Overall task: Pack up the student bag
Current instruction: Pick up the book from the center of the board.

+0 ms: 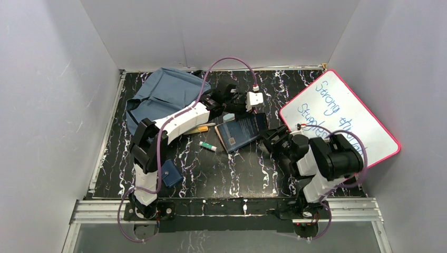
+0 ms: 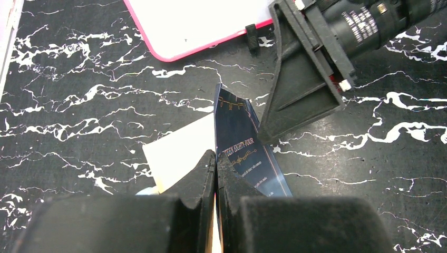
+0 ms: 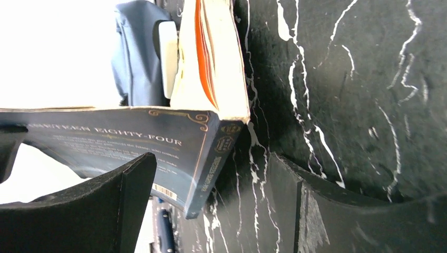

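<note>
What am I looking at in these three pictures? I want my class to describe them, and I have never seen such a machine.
Two robot arms are bolted at the near edge of a black marbled table. One picture looks down from above; the other two come from a camera on each wrist. On the table lie a blue backpack, a pink-framed whiteboard, a marker, a small dark pouch and a book. The left pincer is shut on the book's cover; the right pincer stands open around the book's corner.
</note>
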Controlling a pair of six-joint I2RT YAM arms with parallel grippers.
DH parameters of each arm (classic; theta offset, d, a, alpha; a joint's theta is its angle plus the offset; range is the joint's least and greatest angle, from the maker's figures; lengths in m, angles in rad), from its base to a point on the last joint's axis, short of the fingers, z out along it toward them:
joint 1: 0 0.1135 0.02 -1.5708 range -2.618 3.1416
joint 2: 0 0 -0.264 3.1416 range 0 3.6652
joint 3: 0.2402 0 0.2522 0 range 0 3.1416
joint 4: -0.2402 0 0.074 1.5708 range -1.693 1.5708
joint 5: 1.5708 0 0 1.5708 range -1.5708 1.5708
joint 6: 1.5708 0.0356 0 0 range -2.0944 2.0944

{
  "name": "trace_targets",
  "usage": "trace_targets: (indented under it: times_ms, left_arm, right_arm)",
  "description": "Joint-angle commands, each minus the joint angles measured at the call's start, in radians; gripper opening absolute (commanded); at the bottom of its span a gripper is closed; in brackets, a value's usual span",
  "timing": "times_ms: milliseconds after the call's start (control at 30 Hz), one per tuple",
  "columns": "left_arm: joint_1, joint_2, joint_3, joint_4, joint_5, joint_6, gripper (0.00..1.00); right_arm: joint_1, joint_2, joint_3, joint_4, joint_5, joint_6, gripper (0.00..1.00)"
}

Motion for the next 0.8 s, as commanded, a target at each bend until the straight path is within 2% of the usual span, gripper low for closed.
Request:
trace_targets:
  times_ms: [0, 133, 200, 433, 633, 767]
  left_arm:
    - [0.003, -0.105, 0.048, 0.066, 0.001, -0.001, 0.0]
    - [0.004, -0.106, 0.045, 0.071, -0.004, -0.001, 0.0]
    - [0.003, -0.107, 0.045, 0.071, -0.002, -0.002, 0.0]
    - [0.003, -0.103, 0.041, 0.068, -0.008, 0.001, 0.0]
    - [0.004, -0.099, 0.039, 0.065, -0.022, -0.002, 0.0]
    - [0.004, -0.102, 0.037, 0.056, -0.045, 0.006, 0.07]
  right_arm:
    - [0.002, 0.21, 0.013, 0.313, -0.041, 0.087, 0.85]
    - [0.001, 0.433, 0.029, 0.602, -0.059, 0.183, 0.78]
    - [0.003, 0.508, 0.057, 0.636, -0.072, 0.214, 0.75]
    - [0.02, 0.455, 0.08, 0.635, -0.04, 0.106, 0.73]
    - [0.021, 0.425, 0.119, 0.635, -0.072, 0.063, 0.55]
    - [0.021, 0.421, 0.14, 0.635, -0.092, 0.053, 0.43]
